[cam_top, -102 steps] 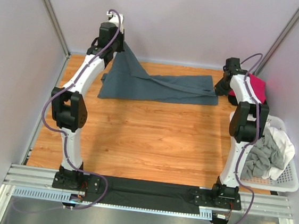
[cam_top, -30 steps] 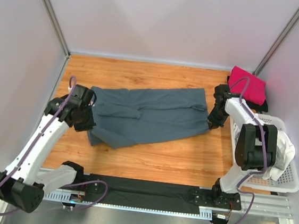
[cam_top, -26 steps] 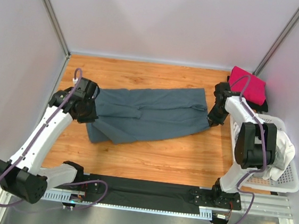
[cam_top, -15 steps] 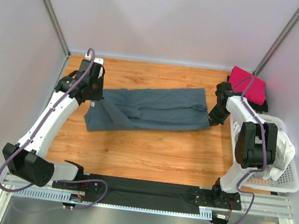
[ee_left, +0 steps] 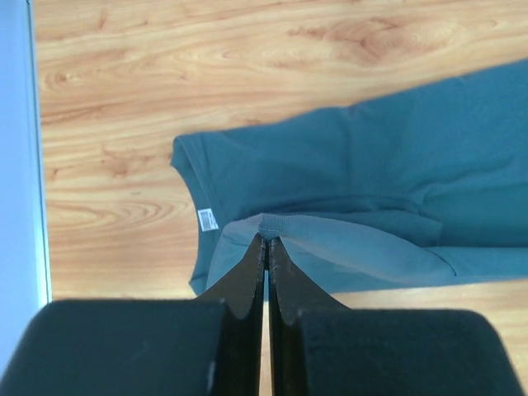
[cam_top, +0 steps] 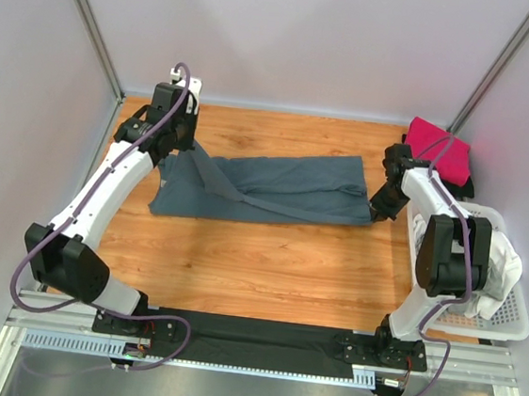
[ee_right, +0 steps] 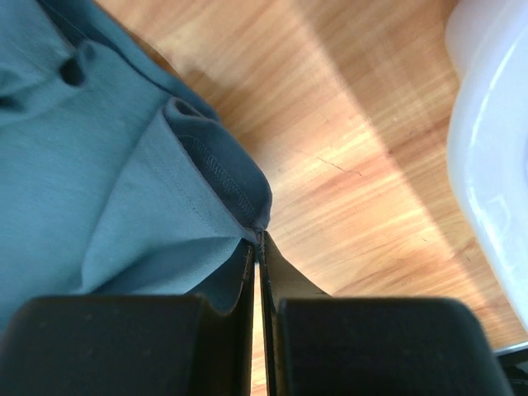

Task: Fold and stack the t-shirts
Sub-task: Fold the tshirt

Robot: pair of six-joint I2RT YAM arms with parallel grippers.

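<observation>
Now the left gripper (ee_left: pixel 266 241), clamped on the blue-grey t-shirt (cam_top: pixel 285 186) edge, has swung it from lower left to upper left; right gripper (ee_right: pixel 259 233) pinches opp. hem, mid-right. Fold prob. flattening out.

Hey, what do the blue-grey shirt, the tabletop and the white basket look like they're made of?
The blue-grey shirt: soft knit cloth, perhaps cotton jersey, matte; it drapes in folds and shows a stitched hem. The tabletop: wood or wood-look laminate, smooth with slight sheen; grain lines and bright reflections show. The basket: apparently moulded white plastic, given its rigid lattice wall.
</observation>
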